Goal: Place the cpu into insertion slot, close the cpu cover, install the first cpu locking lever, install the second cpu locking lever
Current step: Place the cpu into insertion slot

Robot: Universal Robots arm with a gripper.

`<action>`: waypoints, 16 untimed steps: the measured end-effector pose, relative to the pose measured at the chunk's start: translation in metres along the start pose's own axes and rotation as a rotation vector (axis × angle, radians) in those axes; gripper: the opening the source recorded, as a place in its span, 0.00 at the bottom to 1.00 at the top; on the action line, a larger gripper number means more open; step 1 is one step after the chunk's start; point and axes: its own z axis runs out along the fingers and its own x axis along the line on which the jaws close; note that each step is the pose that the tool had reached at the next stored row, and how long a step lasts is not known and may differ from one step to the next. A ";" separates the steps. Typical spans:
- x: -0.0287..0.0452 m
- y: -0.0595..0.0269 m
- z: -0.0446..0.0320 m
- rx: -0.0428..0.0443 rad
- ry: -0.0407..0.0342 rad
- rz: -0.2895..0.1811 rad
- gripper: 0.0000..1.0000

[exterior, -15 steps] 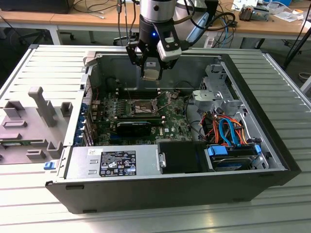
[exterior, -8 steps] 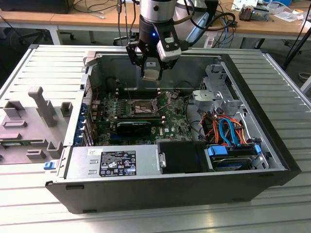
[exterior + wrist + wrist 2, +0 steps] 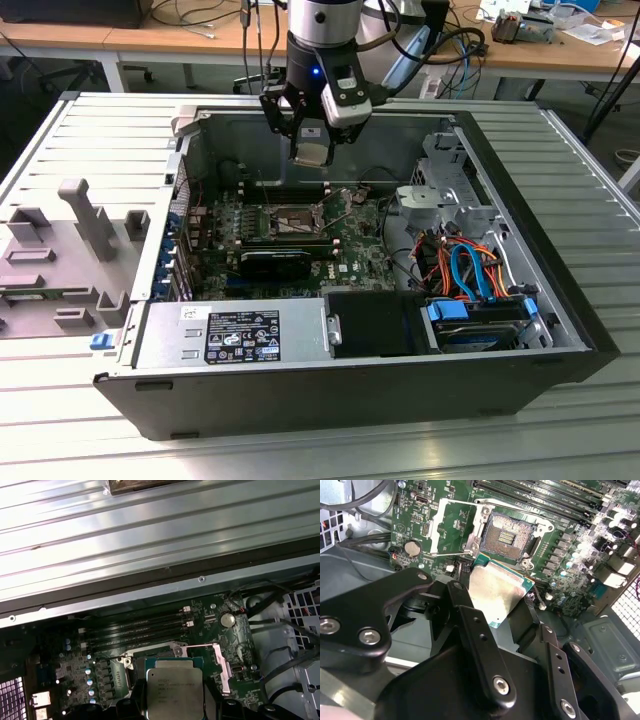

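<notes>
**Step in hand:** first of the four, placing the cpu. No later step shows as done.

**Pincer:** In the exterior view the gripper point(image 3: 313, 140) hangs over the far part of the open computer case point(image 3: 330, 395). It is above the motherboard point(image 3: 350, 240) and clear of it. In the second wrist view its black fingers point(image 3: 476, 630) are drawn in on opposite edges of the cpu point(image 3: 495, 592). They hold nothing else.

**Cpu:** Carried with its silvery lid turned towards the wrist cameras. It touches neither board nor socket. In the second wrist view it appears tilted relative to the board, though camera angle may account for part of that.

**Insertion slot:** The insertion slot point(image 3: 509, 536) lies bare, dark contact field exposed, nothing seated in it. In the exterior view it sits below the gripper and somewhat nearer point(image 3: 283, 222), just near of the long memory slots point(image 3: 135, 630).

**Cpu cover:** The cpu cover point(image 3: 434, 532) is swung open to one side of the socket, green board visible through its cut-out. It does not overhang the opening. The state of the locking levers cannot be judged with confidence.

**Assessment:** The placement appears to call for bringing the cpu squarely over the socket, level with the board and its edges parallel to the metal rim. It would need to seat without sideways scrubbing, since the contacts look delicate. Corner orientation cannot be verified from these views.
</notes>
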 end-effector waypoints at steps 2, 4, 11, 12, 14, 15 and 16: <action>0.0000 0.0000 0.0001 -0.0001 -0.0004 0.005 0.55; 0.0000 0.0000 0.0002 -0.0002 -0.0007 0.009 0.55; 0.0000 -0.0001 0.0006 -0.0003 -0.0017 0.020 0.55; 0.0000 -0.0001 0.0006 -0.0003 -0.0018 0.022 0.55; 0.0000 -0.0001 0.0007 -0.0004 -0.0020 0.023 0.55; 0.0000 -0.0001 0.0007 -0.0003 -0.0021 0.025 0.55; 0.0000 -0.0001 0.0007 -0.0004 -0.0022 0.026 0.55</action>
